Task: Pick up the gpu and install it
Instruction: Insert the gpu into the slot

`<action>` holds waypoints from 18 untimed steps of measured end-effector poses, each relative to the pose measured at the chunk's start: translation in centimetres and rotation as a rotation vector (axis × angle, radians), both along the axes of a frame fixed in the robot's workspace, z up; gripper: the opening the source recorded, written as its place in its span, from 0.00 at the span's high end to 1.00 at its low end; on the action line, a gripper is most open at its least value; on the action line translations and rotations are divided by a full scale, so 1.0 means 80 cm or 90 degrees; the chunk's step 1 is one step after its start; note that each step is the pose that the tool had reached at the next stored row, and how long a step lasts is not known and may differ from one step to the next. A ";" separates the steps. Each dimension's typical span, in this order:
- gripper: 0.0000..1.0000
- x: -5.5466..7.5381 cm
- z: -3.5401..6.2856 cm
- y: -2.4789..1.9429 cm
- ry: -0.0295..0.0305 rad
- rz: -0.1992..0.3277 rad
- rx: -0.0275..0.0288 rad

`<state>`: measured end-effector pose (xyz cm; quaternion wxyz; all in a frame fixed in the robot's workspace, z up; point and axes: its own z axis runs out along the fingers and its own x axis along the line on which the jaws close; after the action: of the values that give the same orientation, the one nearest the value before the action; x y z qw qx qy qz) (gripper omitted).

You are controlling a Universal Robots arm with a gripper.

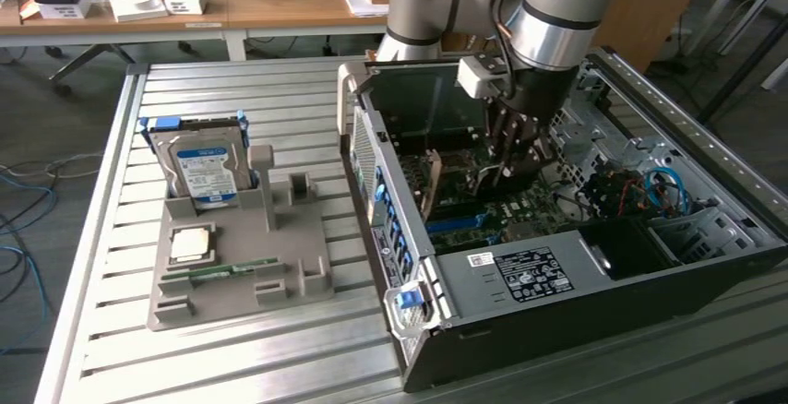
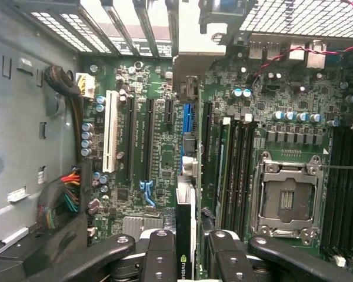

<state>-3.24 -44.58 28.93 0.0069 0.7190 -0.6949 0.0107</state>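
Gripper: the gripper (image 2: 185, 249) is reaching down into the open computer case (image 1: 530, 279), and its fingers are clenching the gpu (image 2: 186, 223) between them.
Gpu: it is hanging edge-on in the grip over the motherboard (image 2: 156, 158), roughly midway between the case's side walls.
Key relation: the blue slot (image 2: 187, 117) is sitting straight beneath the card's lower edge; I cannot tell whether the two are touching.
Long axis: the card's length is running along the blue slot, parallel to the dark slots on either side of it.
Nearer arm: only one arm is working here, and it is already carrying the card.
Count in the case: one gpu, one blue slot, one white slot (image 2: 110, 132), one bare processor socket (image 2: 288, 200).
Count on the tabletop (image 1: 246, 367): one grey parts holder (image 1: 302, 275) is lying near the case's rear, carrying one hard drive (image 1: 203, 169) standing upright, one processor chip (image 1: 188, 244) and one memory stick (image 1: 221, 270) lying flat.
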 end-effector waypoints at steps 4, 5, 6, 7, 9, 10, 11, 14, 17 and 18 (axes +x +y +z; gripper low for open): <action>0.74 0.000 0.000 -0.0004 0.0000 -0.011 -0.0001; 0.74 0.000 0.000 -0.0004 0.0000 -0.017 -0.0001; 0.74 0.000 0.000 -0.0004 0.0000 -0.021 -0.0001; 0.74 0.000 0.000 -0.0004 0.0000 -0.022 -0.0001; 0.74 0.000 0.000 -0.0005 0.0000 -0.025 0.0000; 0.74 0.000 -0.001 -0.0006 0.0000 -0.025 0.0001; 0.74 0.000 -0.001 -0.0008 0.0000 -0.025 0.0001; 0.74 0.000 0.000 -0.0021 0.0000 -0.025 0.0014; 0.74 0.000 -0.001 -0.0033 -0.0001 -0.025 0.0047; 0.74 0.000 -0.001 -0.0035 -0.0003 -0.025 0.0054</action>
<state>-3.27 -44.86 28.89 0.0038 0.7053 -0.7089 0.0077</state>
